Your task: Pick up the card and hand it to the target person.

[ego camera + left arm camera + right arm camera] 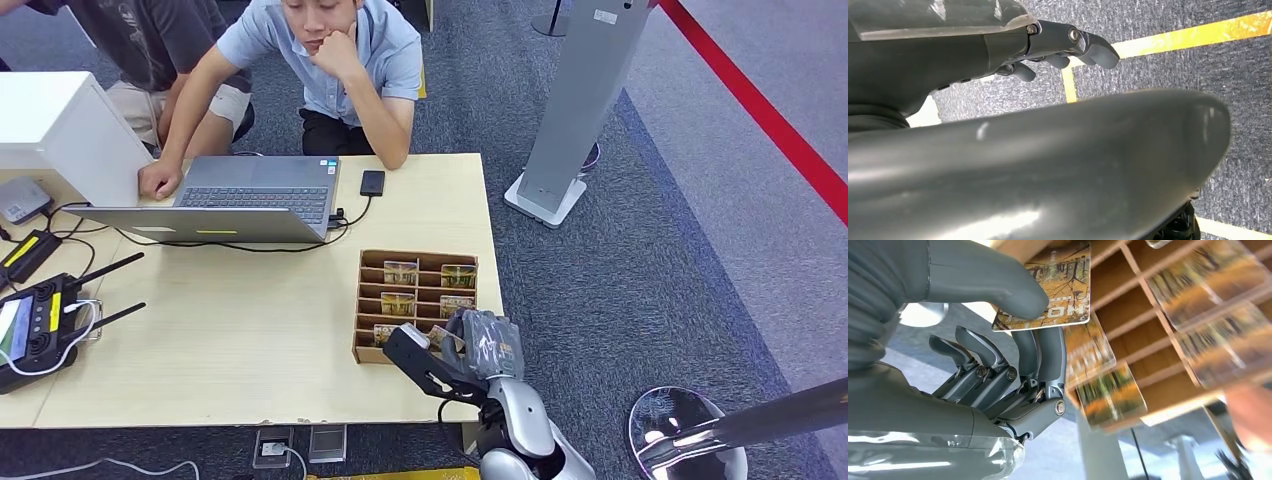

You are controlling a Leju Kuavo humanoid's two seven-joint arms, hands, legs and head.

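Observation:
A brown cardboard box (372, 296) with divider slots stands at the table's front right corner, with several autumn-forest cards (400, 272) upright in it. My right hand (470, 350) is at the box's near edge. It pinches one card (1053, 287) between its thumb and fingers (1040, 352), just clear of the box (1128, 305); more cards (1108, 395) stay in the slots. A person in a light blue shirt (340, 60) sits behind the table, leaning on it. My left hand (1058, 47) hangs over the carpet, fingers loosely bent and holding nothing.
On the table (250, 330) are an open laptop (260, 195), a small black box cabled to the laptop, a remote controller (40, 320) and a white box (60, 125). A second person (150, 40) sits at the back left. A grey stand (575, 110) rises to the right.

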